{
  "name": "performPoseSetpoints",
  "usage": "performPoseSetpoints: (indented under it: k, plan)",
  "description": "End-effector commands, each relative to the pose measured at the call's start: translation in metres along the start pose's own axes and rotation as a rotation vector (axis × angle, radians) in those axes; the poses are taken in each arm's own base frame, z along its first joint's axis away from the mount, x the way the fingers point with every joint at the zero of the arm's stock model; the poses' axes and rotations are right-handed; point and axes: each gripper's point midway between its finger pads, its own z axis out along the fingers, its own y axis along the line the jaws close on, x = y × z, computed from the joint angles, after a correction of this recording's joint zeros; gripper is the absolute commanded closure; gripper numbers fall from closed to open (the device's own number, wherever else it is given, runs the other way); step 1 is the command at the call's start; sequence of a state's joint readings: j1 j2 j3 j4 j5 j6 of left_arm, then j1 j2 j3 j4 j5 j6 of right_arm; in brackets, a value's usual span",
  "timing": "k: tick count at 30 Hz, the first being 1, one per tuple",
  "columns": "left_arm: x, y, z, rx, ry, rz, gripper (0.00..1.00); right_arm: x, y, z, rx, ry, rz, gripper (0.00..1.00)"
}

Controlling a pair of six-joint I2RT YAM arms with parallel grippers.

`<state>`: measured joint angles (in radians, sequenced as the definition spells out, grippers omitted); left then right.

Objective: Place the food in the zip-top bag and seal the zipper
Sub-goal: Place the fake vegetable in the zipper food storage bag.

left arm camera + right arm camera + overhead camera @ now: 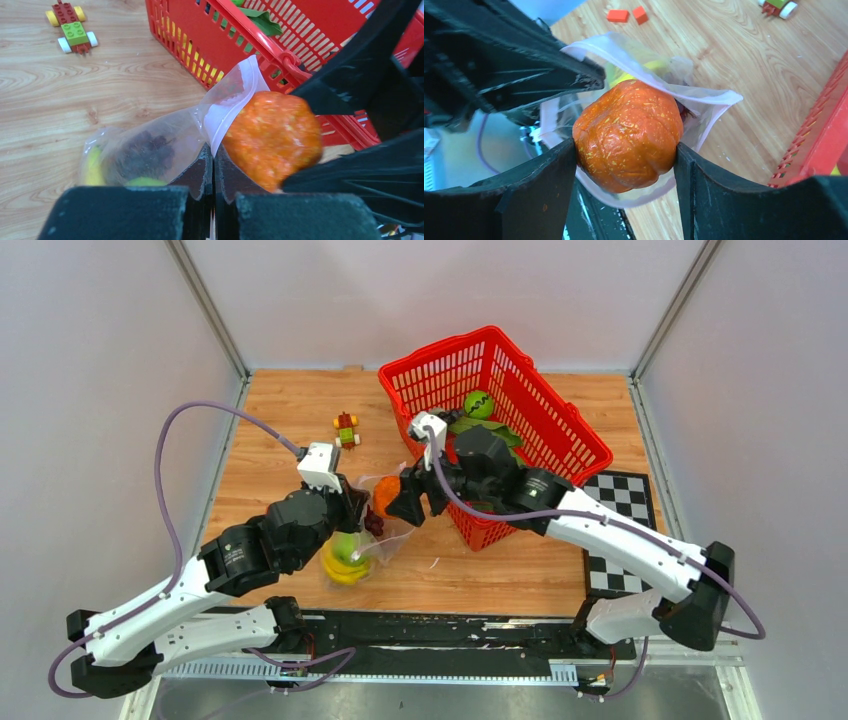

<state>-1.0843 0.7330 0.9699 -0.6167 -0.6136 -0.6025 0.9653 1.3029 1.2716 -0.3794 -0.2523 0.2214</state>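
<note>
The red basket (440, 380) fills the far right of the counter (280, 420), close behind both arms, a checkerboard (625, 502) at the right edge; the far left is open but for a toy block (346, 428). Near centre, the left jaws, pressed together, pinch the rim of the bag (160, 140); the right jaws clamp an orange food piece (629, 135) at its mouth.

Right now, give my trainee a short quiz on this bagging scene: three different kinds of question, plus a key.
1. True or false: the right gripper holds an orange toy food at the mouth of the clear bag.
2. What does the left gripper pinch? A) the bag's edge B) a basket handle C) a block toy
3. Name one food already inside the bag.
Key: 1 true; 2 A; 3 banana (grapes also count).
</note>
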Motion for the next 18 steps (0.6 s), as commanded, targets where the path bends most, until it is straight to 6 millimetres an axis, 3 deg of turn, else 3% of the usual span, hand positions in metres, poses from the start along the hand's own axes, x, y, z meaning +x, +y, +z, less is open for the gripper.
performPoseSetpoints:
  k: [1,5,13,18]
  plan:
    - [-0.021,-0.010,-0.007,0.045,-0.048,-0.029,1.00,-0.023,-0.008,0.008,0.117,-0.043,-0.076,0.60]
    - [-0.021,-0.007,-0.010,0.043,-0.044,-0.037,1.00,-0.025,-0.013,0.010,0.151,-0.054,-0.097,0.48]
    - [-0.025,-0.002,-0.013,0.033,-0.072,-0.060,1.00,-0.030,0.002,0.006,0.070,-0.112,-0.098,0.22]
    - [-0.026,-0.005,-0.011,0.039,-0.068,-0.049,1.00,-0.035,0.010,0.001,0.037,-0.125,-0.104,0.16]
